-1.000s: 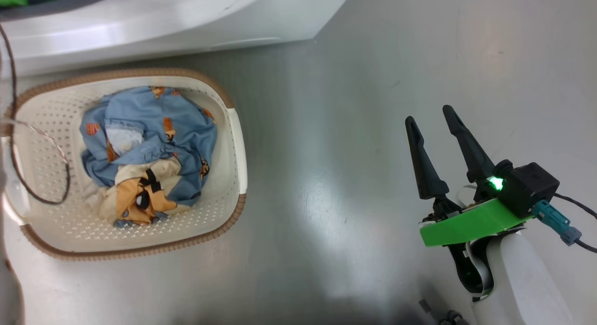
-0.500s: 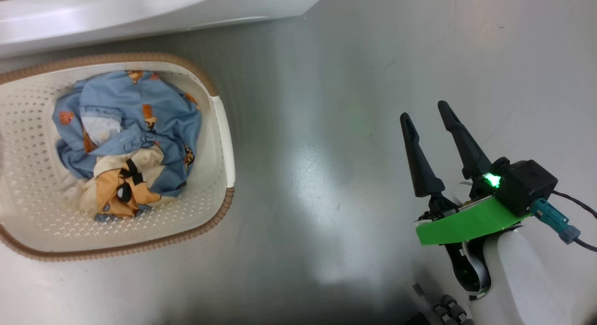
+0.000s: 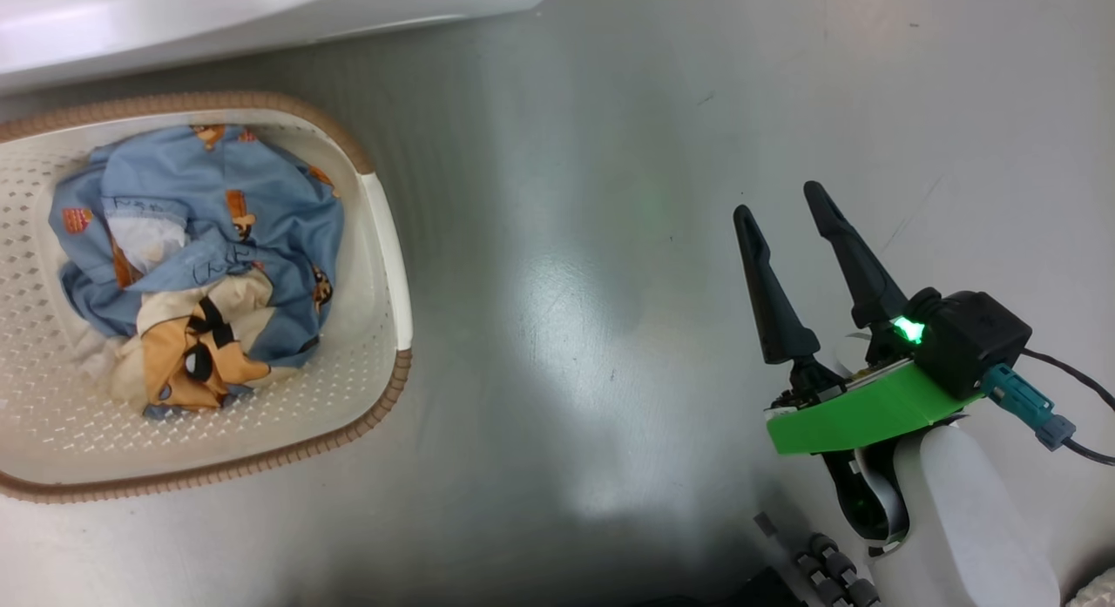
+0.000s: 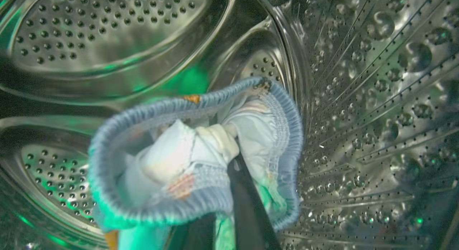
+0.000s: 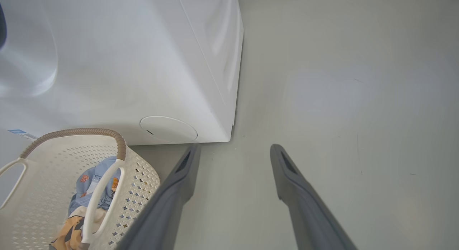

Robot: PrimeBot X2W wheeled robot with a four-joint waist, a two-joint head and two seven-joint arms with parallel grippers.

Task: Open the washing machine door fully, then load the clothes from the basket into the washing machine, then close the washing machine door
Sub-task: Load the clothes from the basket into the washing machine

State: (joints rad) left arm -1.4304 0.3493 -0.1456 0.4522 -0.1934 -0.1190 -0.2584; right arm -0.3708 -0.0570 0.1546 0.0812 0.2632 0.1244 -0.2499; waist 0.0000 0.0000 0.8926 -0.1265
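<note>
Underfoot, a smooth grey glossy floor [image 3: 610, 241] spreads across the head view, with a soft white glare near its middle and a few small dark specks. Along that view's top edge runs the base of the large white front-loading washing machine [image 3: 261, 15]. The right wrist view shows its plain white front, a round flush cover [image 5: 168, 129] low near the corner and a bit of blue sticker [image 5: 19, 133] at the left edge.

Just before the machine stands the small cream-white perforated plastic basket with a brown woven-look rim [image 3: 383, 241]. Inside it lies a crumpled heap of soft blue clothes printed with orange-brown bears [image 3: 192, 241], with a cream and orange patch on the near side.

The right gripper [image 3: 778, 199] hovers above bare floor, well apart from the basket and to its right, its two long dark fingers spread wide with nothing between them. A green bracket [image 3: 862, 407] and a black camera block [image 3: 967, 337] sit on its wrist, with a green lamp lit.

The left gripper [image 4: 231, 164] is inside the steel perforated drum [image 4: 358, 99], its fingers pressed together on a blue garment with a ribbed hem and pale lining [image 4: 179, 164]. The fabric bunches around the fingers and hides their tips, and it hangs clear of the drum wall behind it. Green light tints the cloth and the steel.
</note>
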